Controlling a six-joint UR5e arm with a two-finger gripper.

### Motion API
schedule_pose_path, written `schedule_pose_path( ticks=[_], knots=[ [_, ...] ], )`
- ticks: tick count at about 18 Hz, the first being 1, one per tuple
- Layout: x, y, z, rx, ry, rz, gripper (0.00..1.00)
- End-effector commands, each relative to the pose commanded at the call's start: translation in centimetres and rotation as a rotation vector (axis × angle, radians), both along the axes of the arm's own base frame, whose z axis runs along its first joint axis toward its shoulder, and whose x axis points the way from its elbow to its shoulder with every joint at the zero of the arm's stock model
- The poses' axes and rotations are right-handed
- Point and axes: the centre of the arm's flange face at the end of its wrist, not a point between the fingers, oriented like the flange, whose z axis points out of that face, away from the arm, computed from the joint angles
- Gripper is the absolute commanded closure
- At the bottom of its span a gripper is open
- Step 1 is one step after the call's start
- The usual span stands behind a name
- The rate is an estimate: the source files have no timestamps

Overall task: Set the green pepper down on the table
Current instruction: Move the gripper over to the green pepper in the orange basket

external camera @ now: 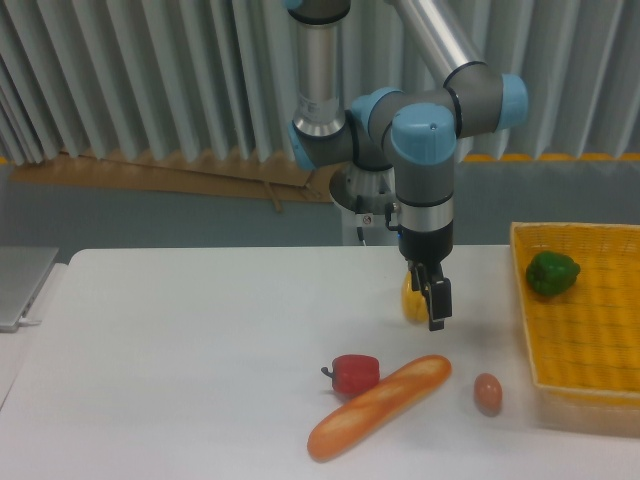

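Note:
The green pepper (552,273) lies in the yellow woven basket (580,380) at the right edge, near its back left corner. My gripper (436,306) hangs high over the white table (180,350), well left of the basket and just right of a yellow pepper (412,300). Its dark fingers (437,298) point down and show edge-on as one narrow shape, so the gap between them is hidden. Nothing is visibly held in them.
A red pepper (354,373) and a long bread loaf (380,405) lie at the front middle. Right of the loaf, a small brown egg-shaped thing (487,393) sits close to the basket's left rim. A grey tray edge (20,285) shows at far left.

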Motion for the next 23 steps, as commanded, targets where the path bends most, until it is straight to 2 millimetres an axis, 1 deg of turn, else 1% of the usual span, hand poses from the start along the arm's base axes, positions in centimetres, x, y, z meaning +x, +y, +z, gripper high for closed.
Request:
schedule_pose_path(
  ticks=[2,4,10,12,13,15,17,19,20,22,23],
  knots=[
    [-0.1,-0.2,0.2,0.002,0.002,0.003,0.0],
    [-0.7,-0.8,0.4,0.009,0.001,0.019,0.0],
    [-0.8,-1.0,0.6,0.009,0.001,0.022,0.0],
    [-1.1,-1.3,0.4,0.011,-0.005,0.024,0.0],
    [-1.2,-1.5,-0.1,0.007,-0.015,0.028,0.0],
    [-2.0,-2.8,-1.2,-0.007,-0.029,0.055,0.0],
    [-3.0,-5.1,-1.9,-0.022,-0.052,0.096,0.0],
    [-2.8,-7.2,-3.7,-0.086,-0.144,0.121,0.0],
    [-2.9,-8.3,-4.3,-0.123,-0.196,0.096,0.0],
    [-4.3,-10.9,-4.7,-0.161,-0.268,0.027,0.0],
    [-5.6,-12.3,-4.7,-0.154,-0.272,0.014,0.0]
  ],
)
